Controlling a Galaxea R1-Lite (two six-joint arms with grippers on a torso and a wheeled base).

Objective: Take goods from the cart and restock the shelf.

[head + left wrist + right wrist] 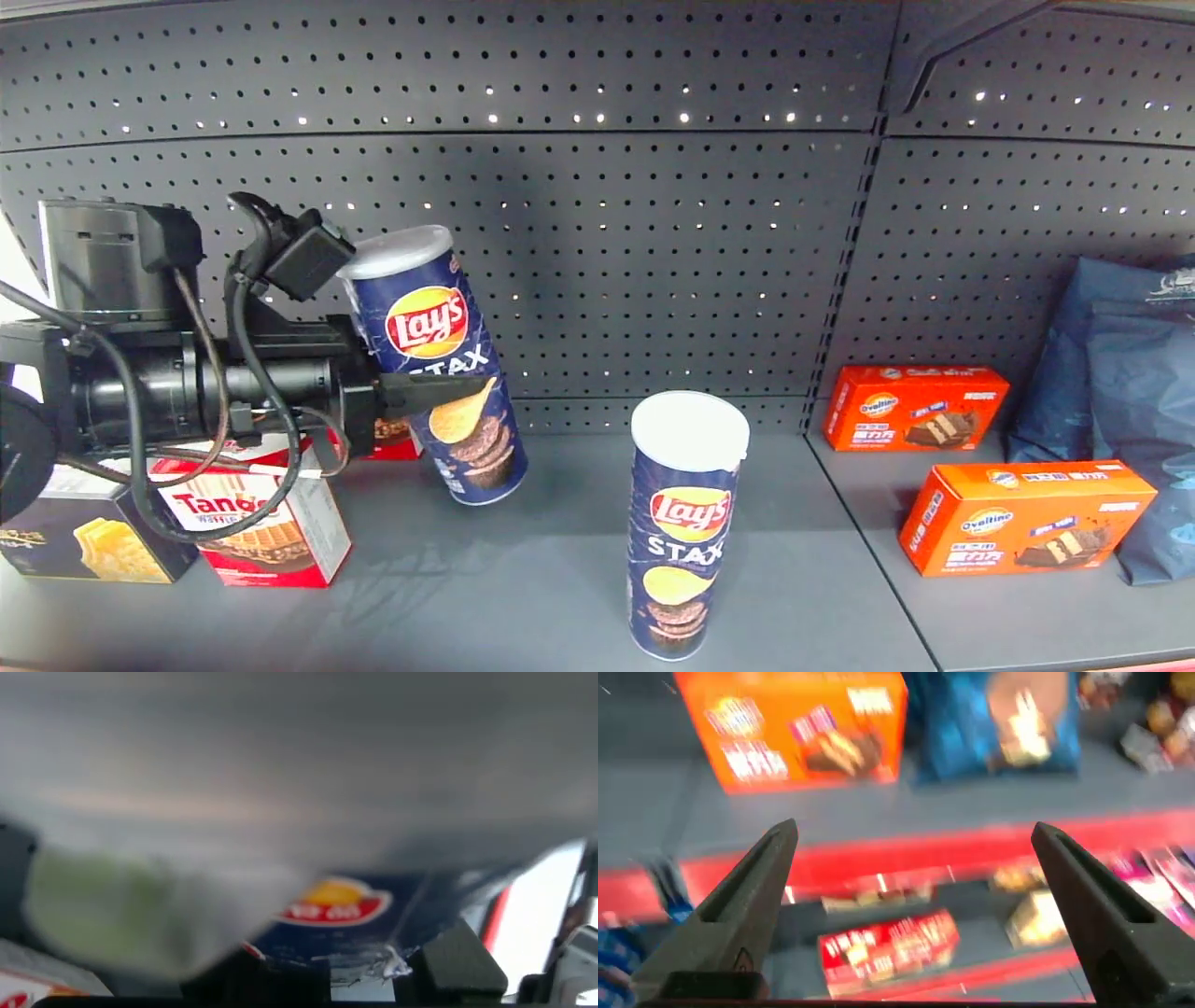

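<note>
**Straighten the can before letting go**

The left gripper [439, 392] pinches a chip can [425, 322] around its middle, fingers closed on the printed side. The can leans, lid tipped toward 11 o'clock and base toward 5 o'clock, over the back of the shelf [523, 579]. I cannot tell whether its lower edge touches the shelf floor or hangs just above it.

A standing can [686, 532] is upright nearer the front, at about 4 o'clock from the held one and well apart from it. A wafer box [261, 527] lies at 8 o'clock, close under the arm.

The step in hand looks like the set-down. To do it well, the wrist should roll until the can is plumb, then lower it so the whole base sits flat. Releasing it at this tilt would likely topple it toward the wafer box or send it rolling. The open floor between the two cans seems the safest spot.

The right gripper [915, 831] is empty, fingers spread wide, near the orange boxes [1022, 516] at 3 o'clock.
</note>
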